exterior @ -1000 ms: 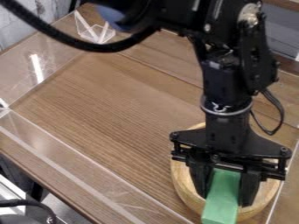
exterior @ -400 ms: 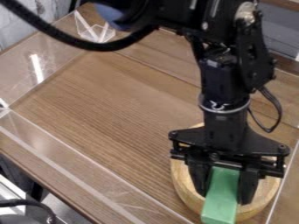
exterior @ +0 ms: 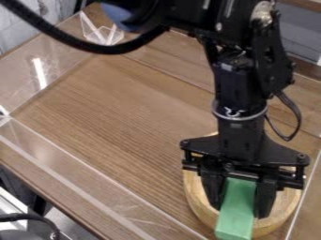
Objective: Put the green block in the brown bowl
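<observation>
Wooden and pale brown, the table [exterior: 107, 122] spreads away under me, and the brown bowl [exterior: 194, 194] sits on its near right part, directly below my arm. My black claw [exterior: 238, 192] points down over that bowl, closed around the green block [exterior: 236, 217]. I grip the block at its far part; its near end juts out between my fingers, over the bowl, toward the near side.

Left of your gripper [exterior: 241, 197] there's bare tabletop [exterior: 107, 122] to slide over; bowl's rim [exterior: 198, 202] kinda crowds you low down.
</observation>
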Tool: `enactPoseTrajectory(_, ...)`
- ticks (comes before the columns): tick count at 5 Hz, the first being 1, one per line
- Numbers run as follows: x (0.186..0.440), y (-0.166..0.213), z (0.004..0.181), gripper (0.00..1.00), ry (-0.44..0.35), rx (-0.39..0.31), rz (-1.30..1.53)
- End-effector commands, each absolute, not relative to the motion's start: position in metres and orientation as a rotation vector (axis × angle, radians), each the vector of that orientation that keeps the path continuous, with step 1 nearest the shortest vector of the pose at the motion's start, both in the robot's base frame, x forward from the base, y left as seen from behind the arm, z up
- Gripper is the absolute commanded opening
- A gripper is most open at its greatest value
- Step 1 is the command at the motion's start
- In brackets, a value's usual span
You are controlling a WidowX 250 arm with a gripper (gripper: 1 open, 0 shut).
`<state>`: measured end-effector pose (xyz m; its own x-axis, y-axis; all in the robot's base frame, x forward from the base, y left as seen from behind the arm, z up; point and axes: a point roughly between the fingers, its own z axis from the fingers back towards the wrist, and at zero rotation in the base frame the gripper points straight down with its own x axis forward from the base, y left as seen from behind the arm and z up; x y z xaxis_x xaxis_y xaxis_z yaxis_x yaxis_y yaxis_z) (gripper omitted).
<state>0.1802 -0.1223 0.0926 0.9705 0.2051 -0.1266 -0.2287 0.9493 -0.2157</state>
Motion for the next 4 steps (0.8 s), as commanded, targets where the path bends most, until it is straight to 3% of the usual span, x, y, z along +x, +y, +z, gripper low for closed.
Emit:
enactPoseTrajectory(1, 0.1837, -0.122, 0.0992, 0.0, 0.084, -0.247, 0.226)
enactPoseTrajectory(4, 0.1833, -0.1215, 0.1023, 0.0, 0.086, -0.251, 0.223)
